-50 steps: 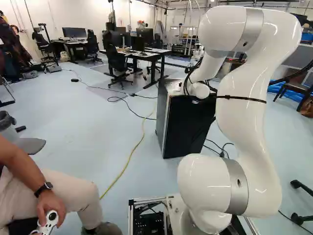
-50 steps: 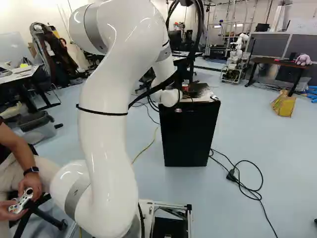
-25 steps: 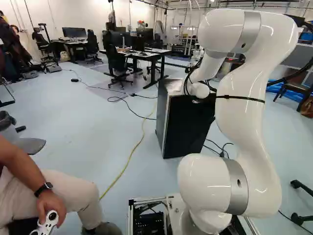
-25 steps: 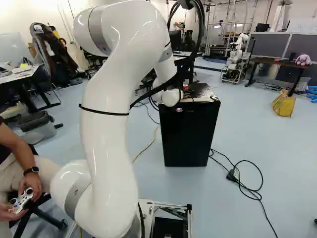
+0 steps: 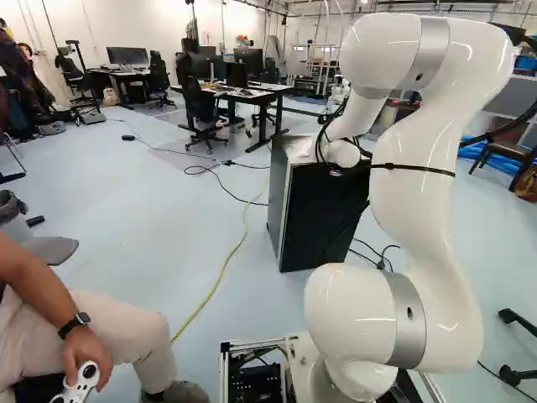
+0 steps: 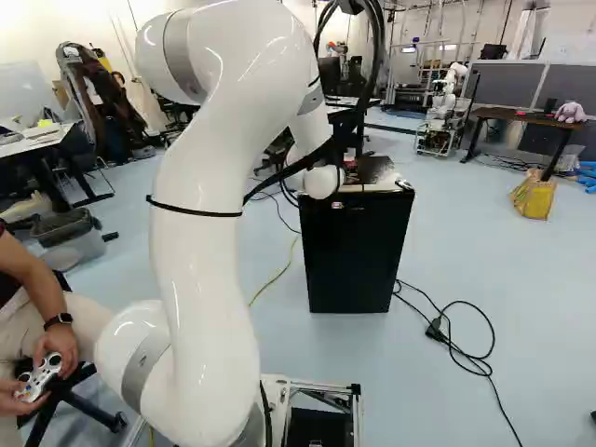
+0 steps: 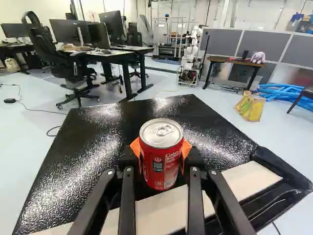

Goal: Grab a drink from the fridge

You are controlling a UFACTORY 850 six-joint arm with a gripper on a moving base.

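Gripper closed around a red drink can, its orange pads pressing from both sides. The can stands upright at the fridge top; whether it rests there or hangs just above, I cannot tell. Beyond the wrist, the white arm reaches over to the fridge. Grabbing looks done; what likely remains is lifting the drink clear and carrying it off.
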